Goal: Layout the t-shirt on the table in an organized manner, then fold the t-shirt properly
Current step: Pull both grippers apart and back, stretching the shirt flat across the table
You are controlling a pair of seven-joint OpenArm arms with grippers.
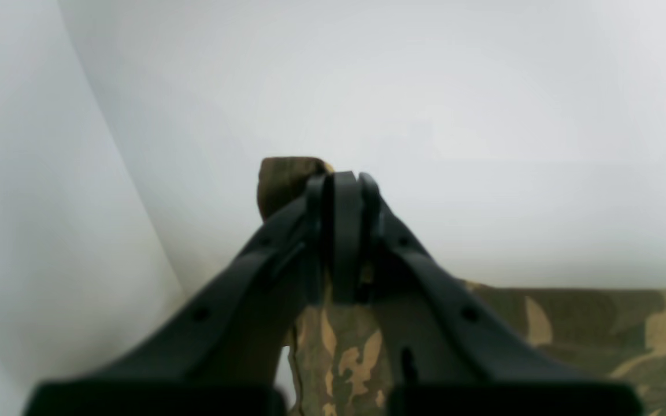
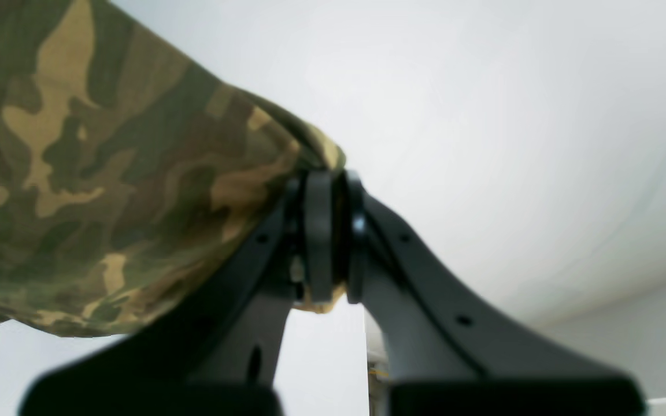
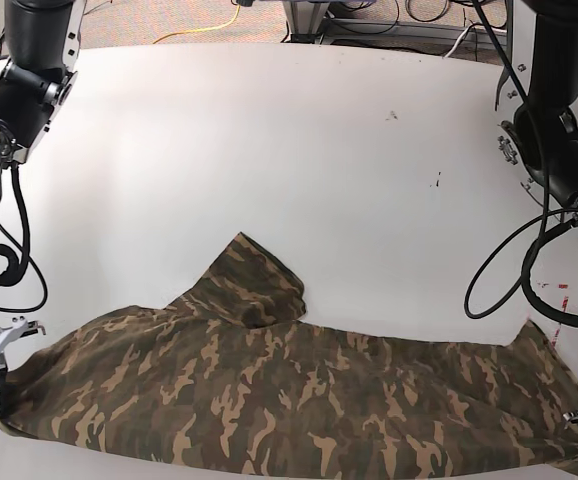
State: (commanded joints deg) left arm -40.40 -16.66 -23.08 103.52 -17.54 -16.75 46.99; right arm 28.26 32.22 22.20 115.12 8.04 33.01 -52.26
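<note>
A: Starting at the left edge of the bench (image 3: 269,150), the right hand (image 2: 326,231) is down low near the front corner, and its fingers are pressed together on a bunched corner of the t-shirt (image 3: 269,400).

B: The right wrist view confirms it: camouflage cloth is pinched between the black pads, with a small tuft poking out below them and the rest of the fabric draping away to the left of that view.

A: Moving toward the middle, the t-shirt is spread along the front edge of the bench, stretching nearly from one side to the other. One sleeve is folded up into a point toward the center of the bench, and it lies wrinkled.

B: The cloth is flat on the white surface there, with dark green, brown and tan patches all over. Behind it the bench runs on to the far edge, with a couple of small dark marks toward the right.

A: Now at the right edge, the left hand (image 1: 341,231) is at the front corner, closed tight on the other end of the t-shirt.

B: In the left wrist view, a brown nub of fabric sticks out past the fingertips, and more camouflage runs off to the right beneath. There is a bit of red tape (image 3: 559,292) on the bench just behind that corner.
</note>
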